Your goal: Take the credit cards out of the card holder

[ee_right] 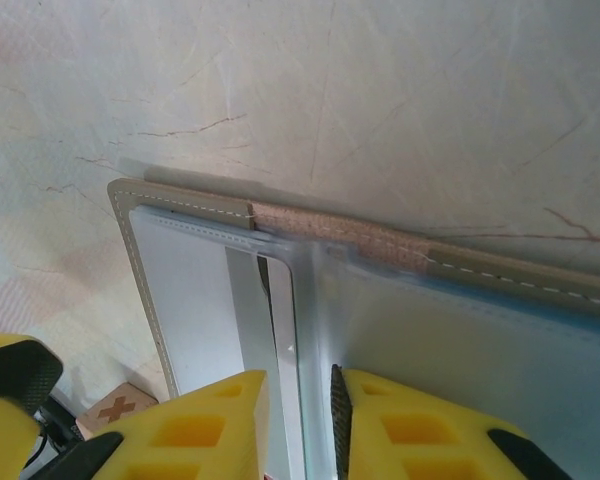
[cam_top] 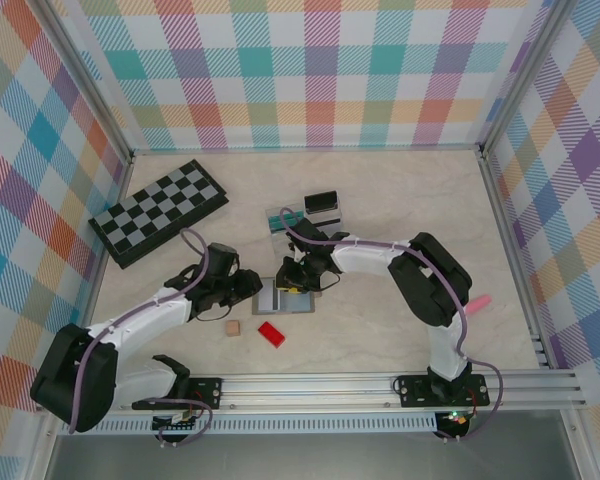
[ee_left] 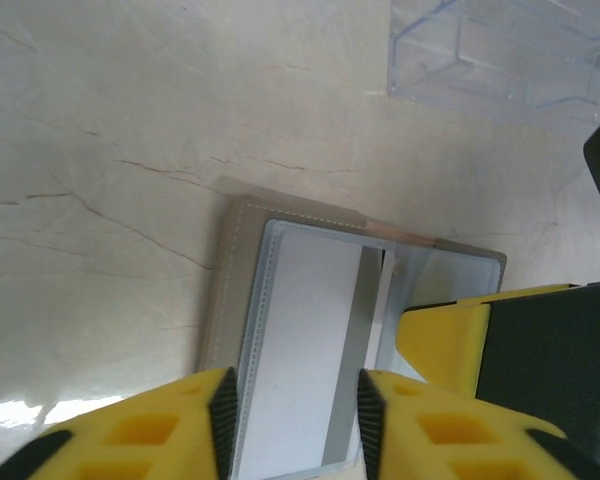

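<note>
From above, the left gripper (cam_top: 253, 289) and the right gripper (cam_top: 304, 279) sit on top of the card holder (cam_top: 280, 304) in the middle, but I see most of it. Their tips are hidden, and what's in the pockets is too small to tell.

In my left wrist view, the holder runs off at 6 o'clock. The clear tray (ee_left: 500, 50) is cut off at 1 o'clock.

In my right wrist view, the holder runs off at 3 o'clock. A small wooden block (ee_right: 115, 408) at 7 o'clock is half hidden. I can't tell if the right fingers (ee_right: 220, 425) pinch anything.

Chessboard (cam_top: 160, 212) lies far-left; red block (cam_top: 271, 333) beside wooden cube (cam_top: 233, 327).
</note>
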Tool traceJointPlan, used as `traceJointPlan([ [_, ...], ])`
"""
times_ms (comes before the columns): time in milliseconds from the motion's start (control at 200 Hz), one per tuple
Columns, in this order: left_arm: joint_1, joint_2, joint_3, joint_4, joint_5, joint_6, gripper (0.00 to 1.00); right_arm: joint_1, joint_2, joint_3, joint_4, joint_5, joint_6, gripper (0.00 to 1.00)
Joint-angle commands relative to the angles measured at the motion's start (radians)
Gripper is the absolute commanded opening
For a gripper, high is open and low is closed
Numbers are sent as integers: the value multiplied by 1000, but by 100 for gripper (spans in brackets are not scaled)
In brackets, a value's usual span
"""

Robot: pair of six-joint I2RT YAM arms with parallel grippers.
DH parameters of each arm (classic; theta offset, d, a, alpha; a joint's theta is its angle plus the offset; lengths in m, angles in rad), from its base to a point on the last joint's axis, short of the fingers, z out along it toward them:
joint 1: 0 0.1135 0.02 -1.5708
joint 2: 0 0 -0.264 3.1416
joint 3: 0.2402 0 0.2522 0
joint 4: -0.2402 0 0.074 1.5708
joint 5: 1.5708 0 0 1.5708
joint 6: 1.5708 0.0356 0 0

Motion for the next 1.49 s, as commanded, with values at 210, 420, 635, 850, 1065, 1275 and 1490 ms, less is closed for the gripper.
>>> traceJointPlan([
  [210,18,84,0,60,65,6,25,9,29,22,-1,-34,4,20],
  [420,18,137,-6,67,51,12,22,9,38,26,3,-46,5,20],
  [635,18,154,0,30,27,26,20,8,46,31,4,-55,4,19],
  [850,19,166,-6,12,14,35,17,9,54,31,23,-70,-1,18],
  [1065,18,178,-11,14,9,35,17,9,38,9,55,-76,-16,16],
  [1275,19,183,-11,14,11,35,16,10,38,6,63,-80,-19,16],
  [1490,19,182,-10,11,10,37,16,8,32,-4,83,-91,-25,13],
])
